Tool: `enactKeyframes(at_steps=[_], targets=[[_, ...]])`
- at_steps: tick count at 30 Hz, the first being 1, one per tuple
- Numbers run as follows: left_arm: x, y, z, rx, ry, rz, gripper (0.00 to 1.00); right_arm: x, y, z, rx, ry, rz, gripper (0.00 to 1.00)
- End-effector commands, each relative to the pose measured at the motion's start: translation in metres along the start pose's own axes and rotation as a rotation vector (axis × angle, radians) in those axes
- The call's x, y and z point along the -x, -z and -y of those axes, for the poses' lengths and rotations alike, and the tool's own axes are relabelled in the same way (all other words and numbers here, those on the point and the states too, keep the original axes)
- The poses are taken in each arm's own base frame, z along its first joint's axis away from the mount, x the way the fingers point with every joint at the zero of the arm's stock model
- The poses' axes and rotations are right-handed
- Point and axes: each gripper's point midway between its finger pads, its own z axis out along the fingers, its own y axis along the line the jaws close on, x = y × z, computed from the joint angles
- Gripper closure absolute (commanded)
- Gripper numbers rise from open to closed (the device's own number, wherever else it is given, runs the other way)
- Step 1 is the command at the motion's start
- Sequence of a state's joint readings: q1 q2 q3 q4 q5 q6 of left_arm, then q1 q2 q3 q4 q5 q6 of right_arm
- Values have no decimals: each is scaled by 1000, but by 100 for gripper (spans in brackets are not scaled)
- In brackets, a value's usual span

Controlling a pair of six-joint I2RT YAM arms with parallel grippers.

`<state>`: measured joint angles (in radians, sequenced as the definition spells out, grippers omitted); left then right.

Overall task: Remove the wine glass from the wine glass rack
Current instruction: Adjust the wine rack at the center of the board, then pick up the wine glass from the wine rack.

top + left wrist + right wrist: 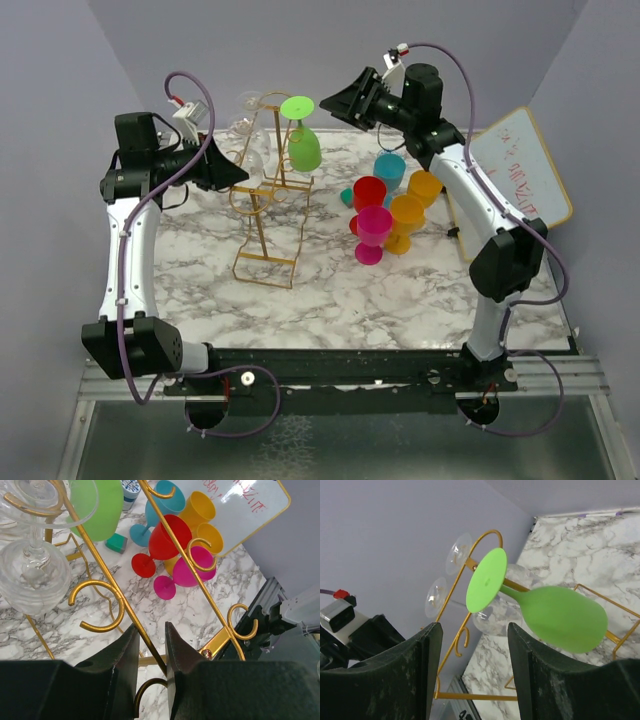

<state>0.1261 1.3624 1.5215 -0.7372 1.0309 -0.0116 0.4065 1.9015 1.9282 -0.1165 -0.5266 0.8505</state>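
Steadying the wine glass rack, the left gripper pinches 1 gold rod; the right gripper, fingers spread, hovers before the green wine glass (hung upside down, just ahead). Next, likely: clasp its stem, slide it free.

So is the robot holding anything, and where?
The right gripper is open, holding nothing; the green glass hangs ahead of it. The left gripper straddles a rack bar; a firm grip cannot be told.
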Motion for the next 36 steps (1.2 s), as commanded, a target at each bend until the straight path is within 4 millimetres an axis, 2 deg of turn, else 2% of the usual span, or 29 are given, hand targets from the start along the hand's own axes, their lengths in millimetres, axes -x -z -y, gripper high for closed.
enactKeyframes(at_steps=[1, 4, 10, 18, 22, 32, 36], targets=[[14, 0, 14, -80, -124, 24, 100, 10, -16, -2, 27, -68, 30, 40], [18, 0, 12, -79, -137, 27, 100, 13, -25, 3, 17, -83, 34, 40], [22, -4, 8, -89, -141, 25, 100, 11, -39, -2, 60, -104, -1, 45], [23, -5, 6, -85, -148, 24, 100, 3, -45, 6, 53, -137, -12, 49], [20, -5, 2, -63, -150, 22, 100, -2, -50, 7, 63, -159, -40, 56], [20, -6, -4, -38, -153, 19, 100, -5, -54, 9, 83, -181, -54, 57], [19, -7, -6, -35, -148, 16, 100, -4, -55, 1, 123, -170, -59, 68]])
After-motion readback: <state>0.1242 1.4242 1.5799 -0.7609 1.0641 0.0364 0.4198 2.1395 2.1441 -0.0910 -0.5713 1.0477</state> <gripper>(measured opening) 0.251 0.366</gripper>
